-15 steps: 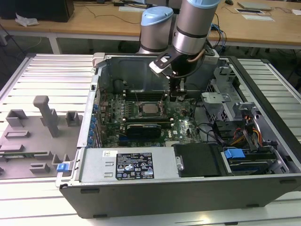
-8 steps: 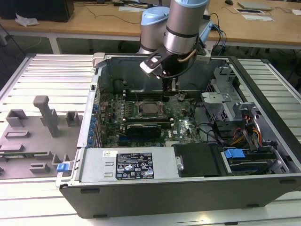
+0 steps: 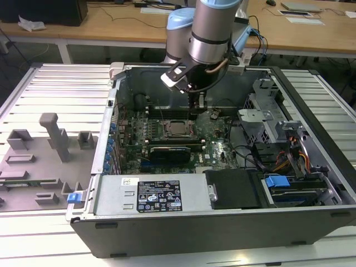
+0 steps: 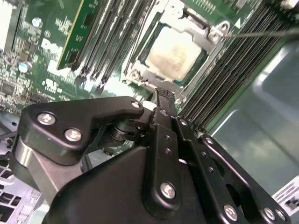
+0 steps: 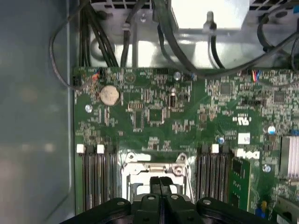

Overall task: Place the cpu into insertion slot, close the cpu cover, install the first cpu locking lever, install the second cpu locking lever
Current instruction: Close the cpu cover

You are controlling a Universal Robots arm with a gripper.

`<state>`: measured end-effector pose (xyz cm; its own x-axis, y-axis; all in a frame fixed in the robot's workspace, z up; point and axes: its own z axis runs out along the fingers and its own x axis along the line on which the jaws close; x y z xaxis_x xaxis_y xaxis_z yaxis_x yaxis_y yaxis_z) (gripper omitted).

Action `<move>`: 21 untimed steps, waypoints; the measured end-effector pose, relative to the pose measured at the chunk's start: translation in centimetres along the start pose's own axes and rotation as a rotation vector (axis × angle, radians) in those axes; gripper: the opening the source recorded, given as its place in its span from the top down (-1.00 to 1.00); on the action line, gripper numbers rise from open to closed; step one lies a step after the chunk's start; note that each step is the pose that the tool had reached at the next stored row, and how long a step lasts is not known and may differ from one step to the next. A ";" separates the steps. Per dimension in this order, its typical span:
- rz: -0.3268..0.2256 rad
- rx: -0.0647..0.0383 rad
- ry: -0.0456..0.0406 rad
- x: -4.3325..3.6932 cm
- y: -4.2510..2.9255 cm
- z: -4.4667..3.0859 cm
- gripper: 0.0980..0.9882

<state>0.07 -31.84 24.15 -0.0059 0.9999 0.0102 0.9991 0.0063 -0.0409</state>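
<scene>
While the gripper (image 4: 164,93), fingers pressed together on nothing, hovered just beside the cpu cover (image 4: 148,77) lying around the cpu (image 4: 177,51) seated in the insertion slot (image 4: 203,55), a slipping tip could have scraped the motherboard (image 4: 37,42) or memory slots (image 4: 233,60)

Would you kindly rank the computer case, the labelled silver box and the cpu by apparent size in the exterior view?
1. computer case
2. labelled silver box
3. cpu, clearly smallest, though it lies farther from the camera than the box.
</scene>
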 end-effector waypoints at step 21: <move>-0.192 -0.032 -0.0053 -0.25 -2.78 1.22 0.98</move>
<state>-2.76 -32.09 23.05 -0.1968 0.9804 0.0096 0.9804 0.1968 -0.0074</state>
